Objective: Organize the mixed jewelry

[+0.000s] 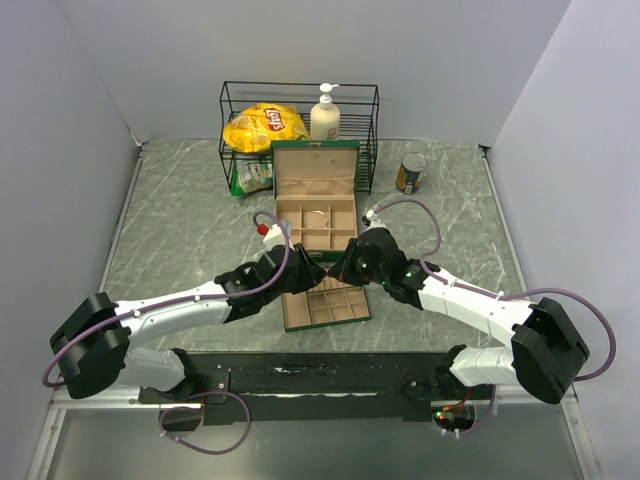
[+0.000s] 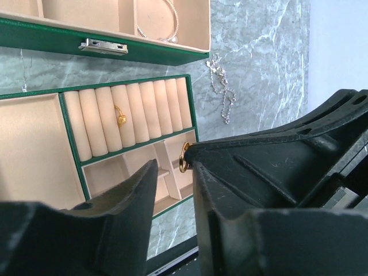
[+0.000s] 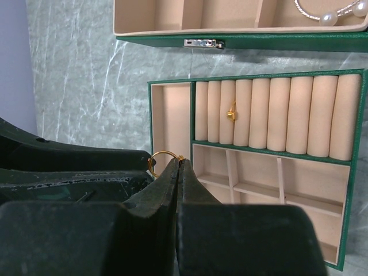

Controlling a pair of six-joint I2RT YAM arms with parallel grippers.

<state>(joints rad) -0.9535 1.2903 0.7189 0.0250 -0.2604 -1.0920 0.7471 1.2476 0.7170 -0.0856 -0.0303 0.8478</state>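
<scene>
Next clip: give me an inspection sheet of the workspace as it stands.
Surface: grey-green marbled table.
Job's things: gold ring pinched above tray; second ring in its rolls; two bangles in green box; silver chain on table.
Clutter: wire rack holding chips bag and soap bottle; can beside it.
Grippers: right gripper shut on gold ring; left gripper open, alongside.
Cables: purple cables loop near green box.
Surroundings: plain grey walls.

One green box (image 1: 315, 170). Inside it: two bangles (image 1: 317, 216). In front of it: one tray (image 1: 340, 305), two gold rings, a first ring (image 3: 231, 112) and a second ring (image 3: 161, 161), and two robot arms, a left arm (image 1: 190, 305) and a right arm (image 1: 470, 300). Right of it: one chain (image 2: 221, 92), one can (image 1: 410, 172). Behind it: one wire rack (image 1: 300, 86), one chip bag (image 1: 264, 126), one pump bottle (image 1: 325, 115).
</scene>
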